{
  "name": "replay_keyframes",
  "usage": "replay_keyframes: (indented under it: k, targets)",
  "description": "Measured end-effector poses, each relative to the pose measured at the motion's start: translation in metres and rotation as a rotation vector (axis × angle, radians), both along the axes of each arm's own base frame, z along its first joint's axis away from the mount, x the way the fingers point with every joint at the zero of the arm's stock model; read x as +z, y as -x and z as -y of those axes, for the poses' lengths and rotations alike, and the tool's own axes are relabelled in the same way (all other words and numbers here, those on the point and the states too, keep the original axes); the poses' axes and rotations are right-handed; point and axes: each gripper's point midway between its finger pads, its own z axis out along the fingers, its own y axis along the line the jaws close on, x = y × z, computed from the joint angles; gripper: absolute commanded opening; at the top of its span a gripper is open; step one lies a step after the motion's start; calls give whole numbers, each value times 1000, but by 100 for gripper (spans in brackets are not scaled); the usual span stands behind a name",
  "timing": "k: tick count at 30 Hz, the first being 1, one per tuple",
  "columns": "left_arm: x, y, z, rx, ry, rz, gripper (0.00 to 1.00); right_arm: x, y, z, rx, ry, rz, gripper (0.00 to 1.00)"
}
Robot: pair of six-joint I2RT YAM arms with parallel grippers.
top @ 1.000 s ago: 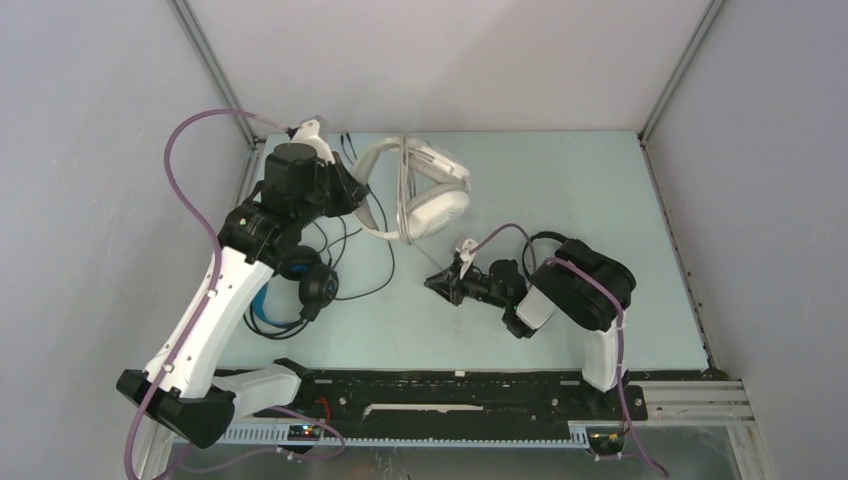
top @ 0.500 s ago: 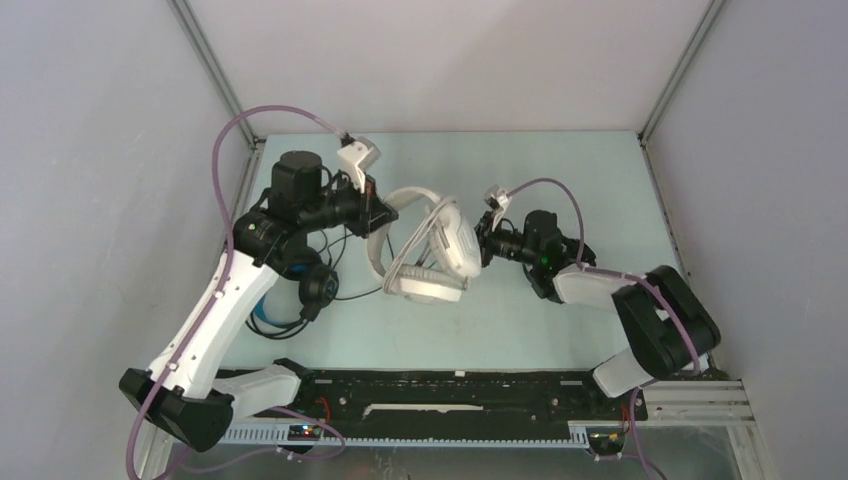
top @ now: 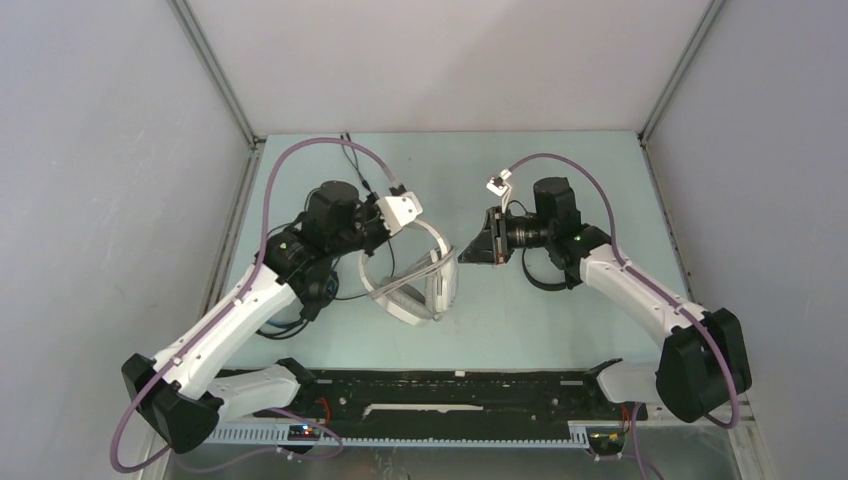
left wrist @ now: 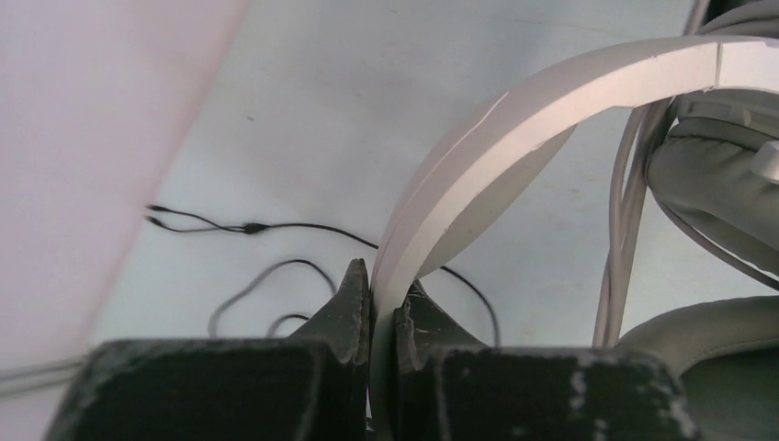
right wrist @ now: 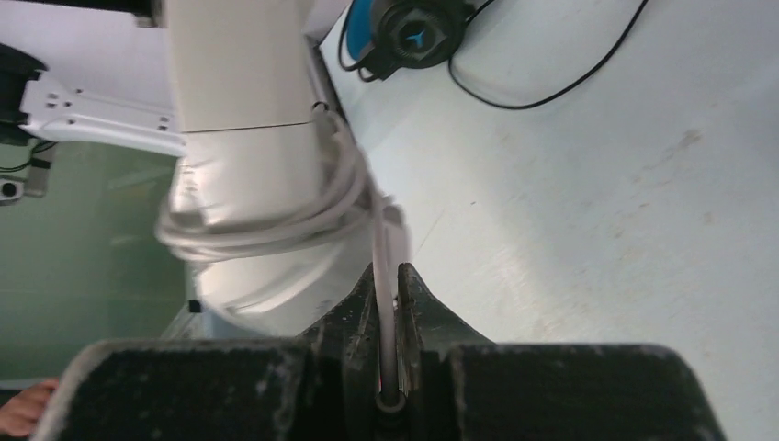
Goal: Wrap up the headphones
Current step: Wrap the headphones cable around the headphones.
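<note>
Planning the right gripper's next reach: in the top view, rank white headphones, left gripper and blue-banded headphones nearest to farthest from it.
1. White headphones, just left of the right gripper holding their cable.
2. Left gripper, farther left, gripping them.
3. Blue-banded headphones, farthest left.

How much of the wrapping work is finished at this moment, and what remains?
Done: several turns of white cable lie around the white headphones. In hand: the left tool clamps the headband, and the right tool pinches that cable. Left: the black and blue headphones, with a black cable loose on the table.
</note>
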Motion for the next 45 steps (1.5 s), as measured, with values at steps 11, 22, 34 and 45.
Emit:
replay_keyframes:
  k: [11,22,34,45]
  targets:
    - [36,-28,4,43,-108,330,0,30,25,2,40,-59,-128,0]
    - [60,-39,-6,142,-102,509,0,70,27,-18,45,-188,-181,4]
    - [46,-52,-25,407,11,401,0,85,3,-35,-52,-275,-255,8]
    - [53,-58,-35,565,171,414,0,112,-19,-38,-146,-329,-211,0]
